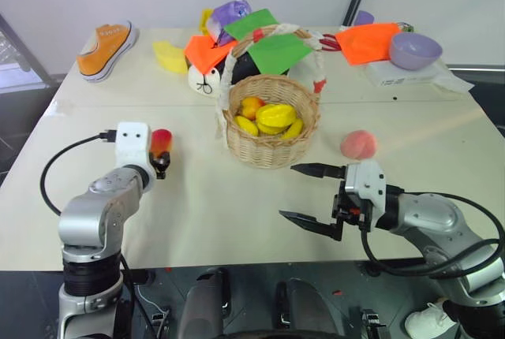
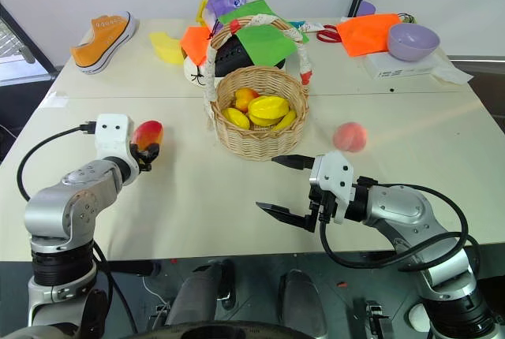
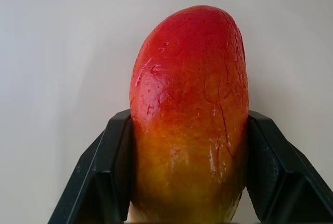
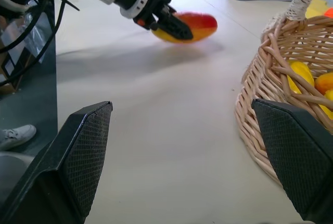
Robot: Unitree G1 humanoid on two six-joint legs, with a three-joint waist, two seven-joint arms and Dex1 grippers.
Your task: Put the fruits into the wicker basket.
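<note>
Left gripper (image 2: 147, 152) clamped on the mango (image 2: 147, 132), red end up, low over the table (image 2: 197, 197). Right gripper (image 2: 284, 188) spread wide, empty, pointing toward the robot's left, just in front of the wicker basket (image 2: 256, 118). Peach (image 2: 349, 136) on the table just right of the basket, apart from it. Yellow starfruit (image 2: 268, 106) and small yellow fruits (image 2: 235, 117) inside. Purple bowl (image 2: 413, 41) and orange shoe (image 2: 102, 37) at the back.

The scene is evenly and brightly lit from above; soft shadows are cast on the table (image 1: 197, 213) beneath the wicker basket (image 1: 271, 128); a faint sheen is seen on the mango (image 3: 190, 114); slight softness is noticed at the edges.
</note>
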